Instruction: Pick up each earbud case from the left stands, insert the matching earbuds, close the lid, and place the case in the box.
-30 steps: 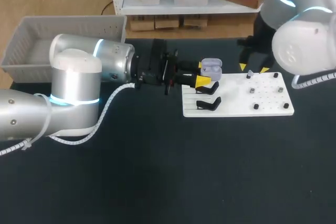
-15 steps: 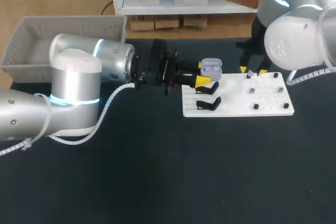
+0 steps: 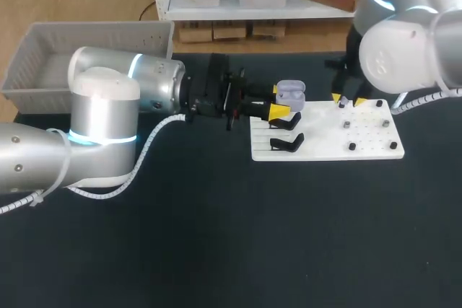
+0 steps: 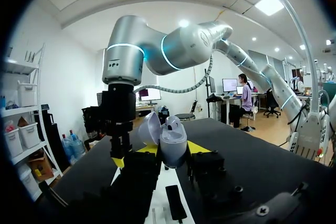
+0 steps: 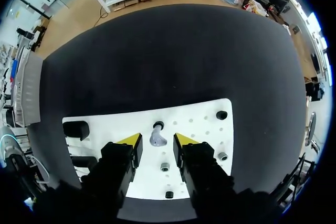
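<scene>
Case [image 3: 290, 93]: pale lilac, lid open, clamped between the left fingertips, held over the left end of the board by the stands.
Left gripper [image 3: 278, 101]: clenched on the case from two sides, one yellow tip against each flank in the wrist view [image 4: 172, 149]; arm coming in from the left, lying level above the table.
Right gripper [image 3: 347, 99]: fingers released and apart, pointing down at the far middle of the board; earbud in the gap between the tips, a sliver of white showing on each side of it in the wrist view [image 5: 157, 140].
Earbud [image 5: 156, 136]: pale lilac, on the board, upright in a small dark peg.
Board [image 3: 325, 151]: white, flat on the table, right of the middle; small dark pieces dotted over its right part.
Stands [image 3: 287, 142]: two, black, at the board's left end.
Box [image 3: 43, 34]: grey, at the table's far left corner, well apart from the board.
Table [image 3: 216, 236]: black.
</scene>
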You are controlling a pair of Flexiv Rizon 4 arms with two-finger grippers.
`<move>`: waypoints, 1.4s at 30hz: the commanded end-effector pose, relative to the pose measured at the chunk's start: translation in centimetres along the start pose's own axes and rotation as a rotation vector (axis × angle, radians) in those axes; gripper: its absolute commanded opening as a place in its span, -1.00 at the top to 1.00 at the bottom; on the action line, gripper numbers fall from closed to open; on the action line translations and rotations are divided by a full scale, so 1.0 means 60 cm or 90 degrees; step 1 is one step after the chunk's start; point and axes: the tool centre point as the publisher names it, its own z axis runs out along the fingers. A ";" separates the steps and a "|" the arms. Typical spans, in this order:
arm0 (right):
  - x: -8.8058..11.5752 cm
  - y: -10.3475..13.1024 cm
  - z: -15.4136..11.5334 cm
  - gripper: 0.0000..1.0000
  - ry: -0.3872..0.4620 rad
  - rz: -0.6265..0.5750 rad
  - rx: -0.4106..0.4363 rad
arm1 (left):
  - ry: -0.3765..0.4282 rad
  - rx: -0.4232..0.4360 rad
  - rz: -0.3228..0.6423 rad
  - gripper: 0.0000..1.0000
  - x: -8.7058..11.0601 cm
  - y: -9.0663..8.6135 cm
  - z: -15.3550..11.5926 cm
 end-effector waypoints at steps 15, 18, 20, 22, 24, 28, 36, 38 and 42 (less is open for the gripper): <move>-0.005 -0.001 0.007 0.85 0.009 0.005 0.009 | 0.000 -0.003 0.001 1.00 0.001 -0.002 0.000; -0.003 -0.002 0.006 1.00 0.009 0.006 0.014 | 0.000 -0.003 0.001 1.00 0.001 -0.002 0.000; -0.001 -0.004 0.003 1.00 0.008 0.006 0.016 | 0.000 -0.003 0.001 1.00 0.001 -0.002 0.000; 0.002 -0.004 -0.005 1.00 0.008 0.007 0.016 | 0.000 -0.003 0.001 1.00 0.001 -0.002 0.000; 0.005 -0.003 -0.020 1.00 0.003 0.006 0.016 | 0.000 -0.003 0.001 1.00 0.001 -0.002 0.000; 0.011 0.000 -0.059 1.00 -0.003 0.005 0.028 | 0.000 -0.003 0.001 1.00 0.001 -0.002 0.000; 0.021 -0.003 -0.164 1.00 -0.041 -0.029 0.009 | 0.000 -0.003 0.001 1.00 0.001 -0.002 0.000; 0.024 0.002 -0.192 1.00 -0.044 -0.071 0.009 | 0.000 -0.003 0.001 1.00 0.001 -0.002 0.000; 0.041 0.021 -0.236 1.00 -0.015 -0.201 0.002 | 0.000 -0.003 0.001 1.00 0.001 -0.002 0.000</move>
